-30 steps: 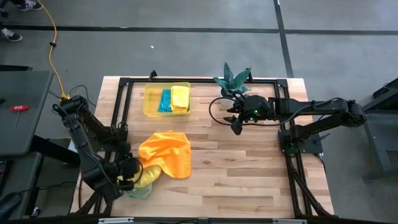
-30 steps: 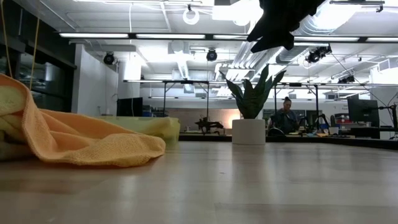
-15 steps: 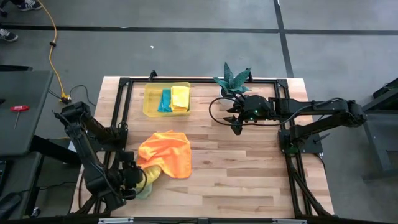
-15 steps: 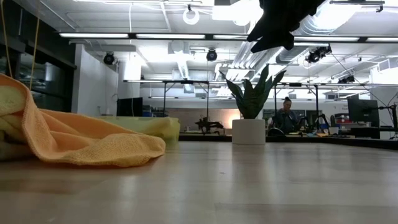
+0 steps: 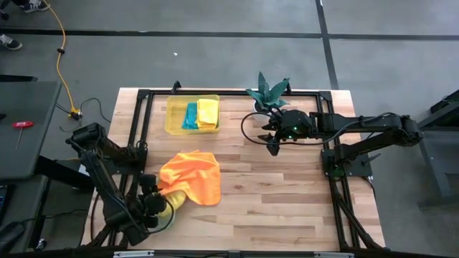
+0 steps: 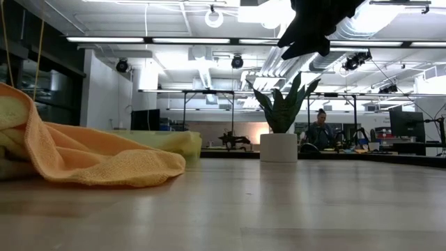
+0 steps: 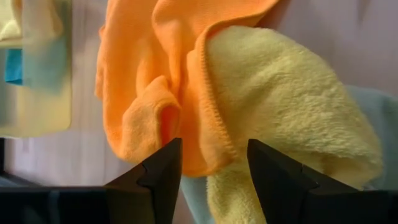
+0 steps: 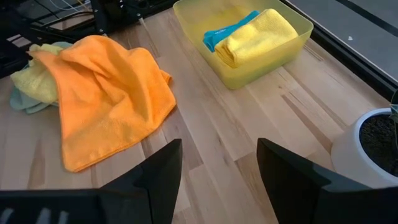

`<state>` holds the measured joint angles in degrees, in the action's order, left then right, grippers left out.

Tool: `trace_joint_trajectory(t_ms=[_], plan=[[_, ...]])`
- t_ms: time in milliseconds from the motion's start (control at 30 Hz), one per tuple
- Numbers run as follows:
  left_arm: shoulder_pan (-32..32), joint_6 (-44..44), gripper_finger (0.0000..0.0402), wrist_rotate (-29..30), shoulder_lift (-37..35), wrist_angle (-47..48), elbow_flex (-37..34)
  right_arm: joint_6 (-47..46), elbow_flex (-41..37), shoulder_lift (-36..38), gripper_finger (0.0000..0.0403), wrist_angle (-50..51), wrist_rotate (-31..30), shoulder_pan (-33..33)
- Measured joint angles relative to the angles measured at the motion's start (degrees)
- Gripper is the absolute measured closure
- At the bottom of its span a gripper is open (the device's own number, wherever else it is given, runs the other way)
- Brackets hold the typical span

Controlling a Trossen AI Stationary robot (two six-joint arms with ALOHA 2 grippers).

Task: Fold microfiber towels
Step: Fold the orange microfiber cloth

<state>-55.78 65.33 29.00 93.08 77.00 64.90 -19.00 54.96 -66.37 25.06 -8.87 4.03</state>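
On table: one orange towel [image 5: 191,177], one yellow towel [image 7: 286,106]; left tool [image 7: 211,163] open, right tool [image 8: 214,163] open.

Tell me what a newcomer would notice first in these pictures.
A crumpled bright orange microfiber towel lies on the wooden table's left half, over a pale yellow towel by the open left gripper. Behind sits a translucent yellow bin holding folded cloths.

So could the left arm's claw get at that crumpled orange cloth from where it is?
Probably yes: the left claw stands open right at the crumpled orange microfiber cloth, nothing between them, though a pale yellow cloth is bunched against it.
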Motion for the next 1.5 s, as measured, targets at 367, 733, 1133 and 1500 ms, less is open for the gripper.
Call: trace_joint_trajectory(t_ms=[367,733,1133,1500], plan=[[-0.01,0.08,0.0345,0.82,0.00,1.84,0.00,0.00,0.00,0.00,0.0203,0.02,0.03,0.09],[1.72,3.11,0.0399,-0.22,-1.73,6.82,0.00,0.00,0.00,0.00,0.0203,0.02,0.03,0.09],[17.04,-2.57,0.0401,5.00,-19.80,12.76,0.00,1.50,0.05,-0.99,0.0203,-3.39,6.39,0.07],[44.01,-29.35,0.0401,2.30,-23.64,-2.25,0.02,2.57,0.07,-6.80,0.0203,-7.02,14.13,0.01]])
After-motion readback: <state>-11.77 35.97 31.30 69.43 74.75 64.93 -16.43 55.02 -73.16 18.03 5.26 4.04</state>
